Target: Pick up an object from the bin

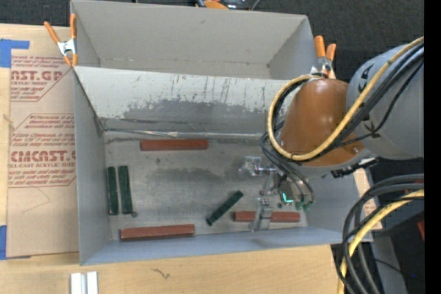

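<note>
A grey metal bin (89,148) is seen from above, and it is entered from the right by the arm, whose wrist is capped by an orange-brown cover (313,120) ringed with yellow cable. The gripper (264,217) is lowered to the floor by the near wall, directly over a short reddish-brown bar (286,217). This bar lies flat, its long axis running left to right along that wall. Whether the gripper is open or closed cannot be told. Well to the gripper's left a longer reddish-brown bar (157,233) is laid parallel, and a third reddish-brown bar (173,144) lies beyond it by the far wall. Just left, a slanted dark green bar (224,208) is found; farthest left, a pair of dark green bars (111,191).
</note>
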Controlling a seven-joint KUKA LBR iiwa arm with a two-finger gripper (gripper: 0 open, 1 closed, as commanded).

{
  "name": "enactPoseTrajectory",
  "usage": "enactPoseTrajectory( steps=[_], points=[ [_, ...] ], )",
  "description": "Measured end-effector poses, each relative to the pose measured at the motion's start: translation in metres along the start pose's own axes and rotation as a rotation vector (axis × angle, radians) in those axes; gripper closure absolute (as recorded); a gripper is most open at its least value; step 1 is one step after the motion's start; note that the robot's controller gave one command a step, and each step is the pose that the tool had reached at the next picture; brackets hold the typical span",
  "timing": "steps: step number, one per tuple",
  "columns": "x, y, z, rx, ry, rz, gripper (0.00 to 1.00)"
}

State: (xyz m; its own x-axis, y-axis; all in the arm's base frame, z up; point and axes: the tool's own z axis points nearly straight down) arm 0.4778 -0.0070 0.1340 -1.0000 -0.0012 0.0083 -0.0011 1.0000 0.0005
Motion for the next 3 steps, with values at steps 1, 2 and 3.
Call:
enactPoseTrajectory(
  steps=[1, 2, 3],
  points=[
    [-0.006, -0.003, 0.066, 0.001, -0.018, -0.095, 0.0],
    [-0.003, -0.003, 0.065, 0.001, -0.008, -0.096, 1.0],
    [-0.032, -0.034, -0.098, 0.003, -0.018, -0.112, 1.0]
  ],
)
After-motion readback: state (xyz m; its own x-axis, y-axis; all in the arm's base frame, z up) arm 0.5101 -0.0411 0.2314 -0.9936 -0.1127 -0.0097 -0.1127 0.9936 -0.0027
